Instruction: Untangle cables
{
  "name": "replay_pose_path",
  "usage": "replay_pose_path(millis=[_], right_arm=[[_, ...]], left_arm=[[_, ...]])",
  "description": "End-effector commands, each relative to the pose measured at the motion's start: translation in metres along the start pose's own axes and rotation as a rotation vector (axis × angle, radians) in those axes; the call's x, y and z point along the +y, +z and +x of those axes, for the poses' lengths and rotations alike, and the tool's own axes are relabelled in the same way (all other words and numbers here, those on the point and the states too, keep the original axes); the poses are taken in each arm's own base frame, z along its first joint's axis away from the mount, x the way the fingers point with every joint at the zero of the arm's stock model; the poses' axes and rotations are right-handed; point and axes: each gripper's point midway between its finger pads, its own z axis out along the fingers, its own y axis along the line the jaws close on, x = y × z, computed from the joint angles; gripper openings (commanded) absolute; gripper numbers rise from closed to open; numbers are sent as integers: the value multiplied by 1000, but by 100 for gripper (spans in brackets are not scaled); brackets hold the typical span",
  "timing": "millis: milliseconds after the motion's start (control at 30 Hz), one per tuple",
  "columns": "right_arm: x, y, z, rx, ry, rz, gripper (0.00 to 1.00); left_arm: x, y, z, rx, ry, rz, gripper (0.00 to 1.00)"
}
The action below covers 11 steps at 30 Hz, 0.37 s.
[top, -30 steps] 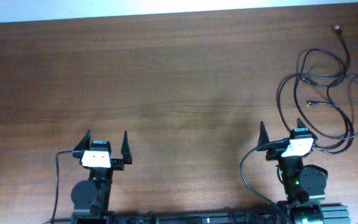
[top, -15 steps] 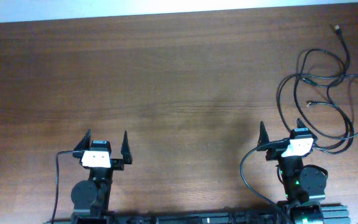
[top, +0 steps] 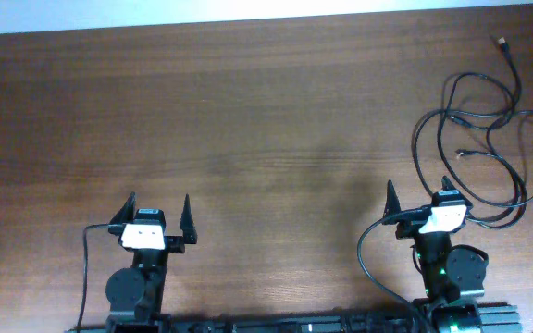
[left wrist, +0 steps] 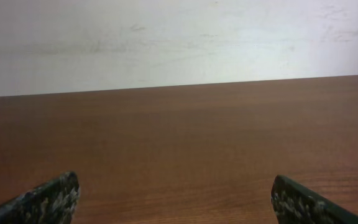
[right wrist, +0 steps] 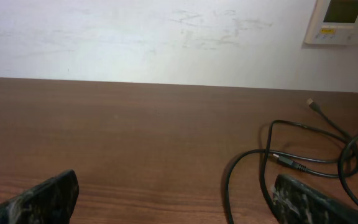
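Cables [top: 415,143]: lying tangled by the right edge, stretching far-to-near, one plug [top: 501,42] pointing toward the far edge.
Left claw [top: 158,203]: gaping wide, holding nothing.
Right claw [top: 417,190]: gaping wide, holding nothing, just beside the Cables.
Change: nothing shifting since earlier.

The table [top: 248,111] is showing a smooth brown wood-grain surface with a soft sheen, and the wall [left wrist: 179,37] behind it is looking like matt white paint with faint scuffs. At about two o'clock in the overhead view, the cables [top: 477,118] are appearing as thin black cords with a smooth jacket, one tip shining pale like metal. The fingers [left wrist: 48,200] of the left gripper [top: 158,199] are looking matt black and rough, speckled with pale worn spots.
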Motion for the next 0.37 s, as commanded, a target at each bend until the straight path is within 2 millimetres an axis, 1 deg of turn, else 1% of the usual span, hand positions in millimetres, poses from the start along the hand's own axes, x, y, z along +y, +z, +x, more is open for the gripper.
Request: replay_pose_path(millis=[0,333], right_arm=[[3,0,2,2,1,-15,99],[3,0,2,2,1,-15,99]], left_arm=[[-3,0,1,-1,15,19,99],[-3,0,1,-1,15,19,99]])
